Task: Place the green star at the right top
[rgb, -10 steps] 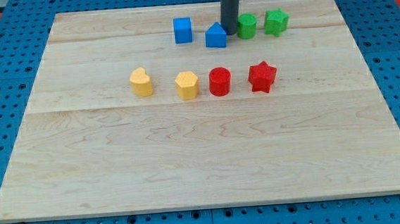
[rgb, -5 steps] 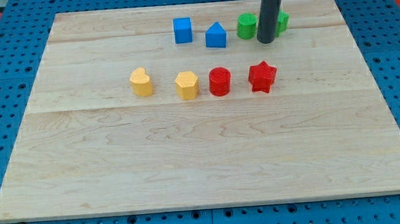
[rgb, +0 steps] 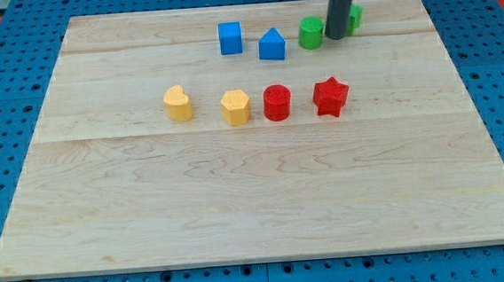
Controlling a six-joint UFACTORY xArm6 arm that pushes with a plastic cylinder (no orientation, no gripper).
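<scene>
Right btwn green cylinder (rgb: pixel 310 33) & green star (rgb: pixel 354 16): my tip (rgb: pixel 336 36).

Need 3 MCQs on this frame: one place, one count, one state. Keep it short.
1. Where is my tip?
A. between green cylinder and green star
B. beside yellow heart
C. at the board's bottom edge

2. How many red blocks?
A. one
B. two
C. three

3. How visible is the green star?
A. fully
B. mostly hidden by the rod
C. off the board

Answers: 1 A, the rod's end sits between the two green blocks. 2 B, red cylinder and red star. 3 B, only its right edge shows.
</scene>
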